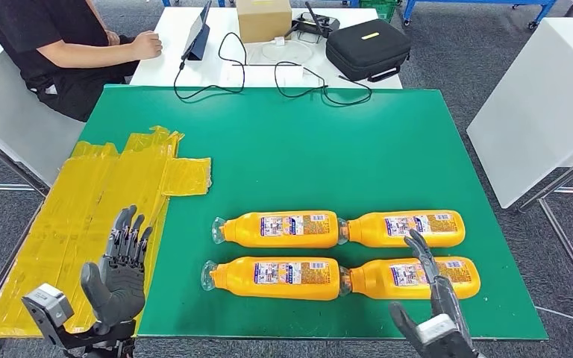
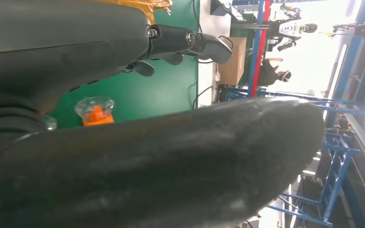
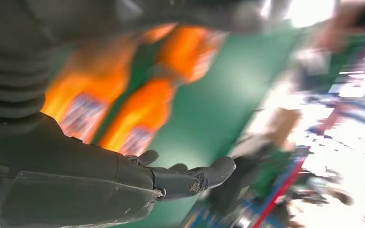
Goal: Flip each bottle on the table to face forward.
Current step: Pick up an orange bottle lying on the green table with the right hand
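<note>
Where the green table point(image 1: 388, 142) fills the head view, four orange bottles lie flat on its near half in two rows of two, all with caps toward the robot's left and labels up. Yellow sheet point(image 1: 82, 216), crinkled, covers the table's left side and its near-left corner.

Far row: far-left bottle point(image 1: 280, 228) and far-right bottle point(image 1: 410, 227), end to end, the right one's cap touching or just short of the left one's base. Near row: near-left bottle point(image 1: 276, 277) and near-right bottle point(image 1: 418, 277), same arrangement. The rows lie just beside each other, a thin strip of green between.

Beyond the green table, a white table point(image 1: 164, 67) carries a black case point(image 1: 365, 48), a cardboard box point(image 1: 263, 19), a tablet point(image 1: 196, 33) and black cables point(image 1: 283, 78). A person point(image 1: 52, 45) in black sits at its left end.

Left hand point(image 1: 119, 272): raised over the yellow sheet near the table's near-left edge, fingers straight and apart, holding nothing, well apart from the bottles. Its wrist view shows a clear bottle cap point(image 2: 95, 108) past the thumb.

Right hand point(image 1: 436, 298): at the near edge, fingers extended over the near-right bottle, nothing held; contact with the bottle, cannot tell. Right wrist view is blurred, orange bottles beyond the outstretched fingers point(image 3: 190, 178).
</note>
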